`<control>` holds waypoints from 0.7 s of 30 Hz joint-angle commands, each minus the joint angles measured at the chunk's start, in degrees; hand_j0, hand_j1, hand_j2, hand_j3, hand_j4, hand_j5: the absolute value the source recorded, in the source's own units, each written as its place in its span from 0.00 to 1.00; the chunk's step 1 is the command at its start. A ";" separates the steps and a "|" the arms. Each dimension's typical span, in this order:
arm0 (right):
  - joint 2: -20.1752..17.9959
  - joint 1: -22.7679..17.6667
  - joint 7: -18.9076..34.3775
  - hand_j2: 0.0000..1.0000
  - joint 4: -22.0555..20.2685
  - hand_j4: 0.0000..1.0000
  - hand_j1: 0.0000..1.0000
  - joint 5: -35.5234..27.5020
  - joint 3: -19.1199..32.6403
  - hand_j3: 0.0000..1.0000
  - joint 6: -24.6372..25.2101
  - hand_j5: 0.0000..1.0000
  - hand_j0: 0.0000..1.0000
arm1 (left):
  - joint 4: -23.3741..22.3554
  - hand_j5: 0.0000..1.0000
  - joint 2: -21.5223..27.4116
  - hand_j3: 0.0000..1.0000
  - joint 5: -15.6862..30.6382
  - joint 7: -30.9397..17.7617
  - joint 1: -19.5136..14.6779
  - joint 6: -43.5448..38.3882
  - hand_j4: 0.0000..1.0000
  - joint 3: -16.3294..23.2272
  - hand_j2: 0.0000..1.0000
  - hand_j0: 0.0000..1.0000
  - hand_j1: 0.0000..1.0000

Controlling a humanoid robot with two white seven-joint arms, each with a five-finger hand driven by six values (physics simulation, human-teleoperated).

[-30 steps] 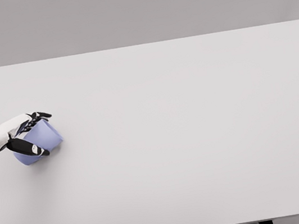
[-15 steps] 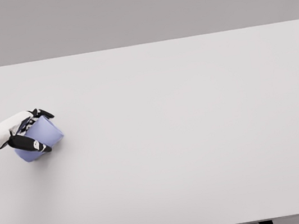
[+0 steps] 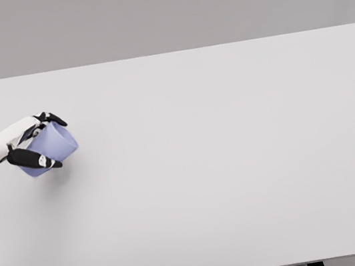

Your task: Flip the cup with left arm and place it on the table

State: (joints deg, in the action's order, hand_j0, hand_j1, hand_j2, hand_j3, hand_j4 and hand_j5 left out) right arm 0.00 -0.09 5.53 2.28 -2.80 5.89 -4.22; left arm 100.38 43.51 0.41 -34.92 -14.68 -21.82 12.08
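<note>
- Near the left edge of the white table (image 3: 223, 166), a blue cup (image 3: 50, 148) is gripped by the left hand (image 3: 25, 145).
- It is held tilted (its shadow is seen beneath).

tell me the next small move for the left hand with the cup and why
Probably keep rotating the wrist to bring the cup upright. The left hand is shut on the blue cup, which is tilted on its side and seems lifted off the white table, a faint shadow beneath it. It needs turning before it is lowered.

No readable text, label or number shows anywhere; the cup (image 3: 51, 147) seems plain, though partly covered.
</note>
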 commanded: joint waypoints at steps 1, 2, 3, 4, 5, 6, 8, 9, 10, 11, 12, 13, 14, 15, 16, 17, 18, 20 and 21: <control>0.00 0.00 0.01 1.00 0.00 1.00 1.00 -0.01 0.00 1.00 0.00 1.00 1.00 | -1.14 0.45 0.09 0.45 1.43 -0.08 0.00 6.51 0.45 -1.09 0.45 0.45 0.45; 0.00 0.00 0.01 1.00 0.00 1.00 1.00 -0.01 0.00 1.00 0.00 1.00 1.00 | -1.67 0.45 0.00 0.45 1.87 -0.08 0.09 8.37 0.45 -1.80 0.45 0.45 0.45; 0.00 0.00 0.01 1.00 0.00 1.00 1.00 -0.01 0.00 1.00 0.00 1.00 1.00 | -2.29 0.45 0.00 0.45 2.05 -0.08 0.09 9.86 0.45 -1.97 0.45 0.45 0.45; 0.00 0.00 0.01 1.00 0.00 1.00 1.00 -0.01 0.00 1.00 0.00 1.00 1.00 | -2.64 0.45 0.00 0.45 2.31 -0.08 0.09 10.65 0.45 -2.06 0.45 0.45 0.45; 0.00 0.00 0.01 1.00 0.00 1.00 1.00 0.07 0.00 1.00 0.00 1.00 1.00 | -3.96 0.45 -0.26 0.45 3.28 -0.08 0.00 12.93 0.45 -2.06 0.45 0.45 0.45; 0.00 0.00 0.01 1.00 0.00 1.00 1.00 -0.01 0.00 1.00 0.00 1.00 1.00 | -5.01 0.45 -0.35 0.45 3.54 -0.08 0.00 14.61 0.45 -2.15 0.45 0.45 0.45; 0.00 0.00 0.01 1.00 0.00 1.00 1.00 -0.01 0.00 1.00 0.00 1.00 1.00 | -5.81 0.45 -0.53 0.45 3.72 -0.08 -0.09 16.10 0.45 -2.24 0.45 0.45 0.45; 0.00 0.00 0.01 1.00 0.00 1.00 1.00 -0.01 0.00 1.00 0.00 1.00 1.00 | -6.51 0.45 -1.93 0.45 4.51 -0.08 -0.09 17.86 0.45 -3.11 0.45 0.45 0.45; 0.00 0.00 0.01 1.00 0.00 1.00 1.00 -0.01 0.00 1.00 0.00 1.00 1.00 | -7.82 0.45 -3.16 0.45 4.51 -0.08 -0.09 19.96 0.45 -3.55 0.45 0.45 0.45; 0.00 0.00 0.01 1.00 0.00 1.00 1.00 -0.01 0.00 1.00 0.00 1.00 1.00 | -9.23 0.45 -3.69 0.45 4.51 -0.08 -0.09 21.90 0.45 -3.56 0.45 0.45 0.45; 0.00 0.00 0.01 1.00 0.00 1.00 1.00 -0.01 0.00 1.00 0.00 1.00 1.00 | -10.20 0.45 -3.69 0.45 4.77 -0.08 -0.09 23.31 0.45 -3.56 0.45 0.45 0.45; 0.00 0.00 0.01 1.00 0.00 1.00 1.00 -0.01 0.00 1.00 0.00 1.00 1.00 | -10.73 0.45 -3.69 0.45 4.95 -0.08 -0.09 24.45 0.45 -3.64 0.45 0.45 0.45; 0.00 0.00 0.01 1.00 0.00 1.00 1.00 -0.01 0.00 1.00 0.00 1.00 1.00 | -11.43 0.45 -4.13 0.45 5.03 -0.08 -0.09 26.21 0.45 -3.64 0.45 0.45 0.45; 0.00 0.00 0.01 1.00 0.00 1.00 1.00 -0.01 0.00 1.00 0.00 1.00 1.00 | -12.39 0.45 -4.74 0.45 5.65 -0.08 -0.18 28.05 0.45 -4.08 0.45 0.45 0.45; 0.00 0.00 0.01 1.00 0.00 1.00 1.00 -0.01 0.00 1.00 0.00 1.00 1.00 | -14.06 0.45 -5.53 0.45 6.70 -0.08 -0.09 30.60 0.45 -4.52 0.45 0.45 0.45; 0.00 0.00 0.01 1.00 0.00 1.00 1.00 -0.01 0.00 1.00 0.00 1.00 1.00 | -15.73 0.45 -6.06 0.45 7.05 -0.08 -0.09 32.62 0.45 -4.52 0.45 0.45 0.45; 0.00 0.00 0.01 1.00 0.00 1.00 1.00 -0.01 0.00 1.00 0.00 1.00 1.00 | -16.70 0.45 -6.24 0.45 7.06 -0.08 -0.09 34.21 0.45 -4.52 0.45 0.45 0.45; 0.00 0.00 0.01 1.00 0.00 1.00 1.00 -0.01 0.00 1.00 0.00 1.00 1.00 | -17.67 0.45 -7.38 0.45 7.14 -0.08 -0.18 36.84 0.45 -4.70 0.45 0.45 0.45; 0.00 0.00 0.01 1.00 0.00 1.00 1.00 0.07 0.00 1.00 0.00 1.00 1.00 | -18.02 0.45 -7.64 0.45 7.14 -0.08 -0.18 37.55 0.45 -4.70 0.45 0.45 0.45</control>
State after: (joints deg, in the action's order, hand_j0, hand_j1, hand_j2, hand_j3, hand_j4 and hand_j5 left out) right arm 0.00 -0.09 5.53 2.28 -2.80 5.89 -4.22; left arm 83.76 36.71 7.09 -35.05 -14.85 12.81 7.57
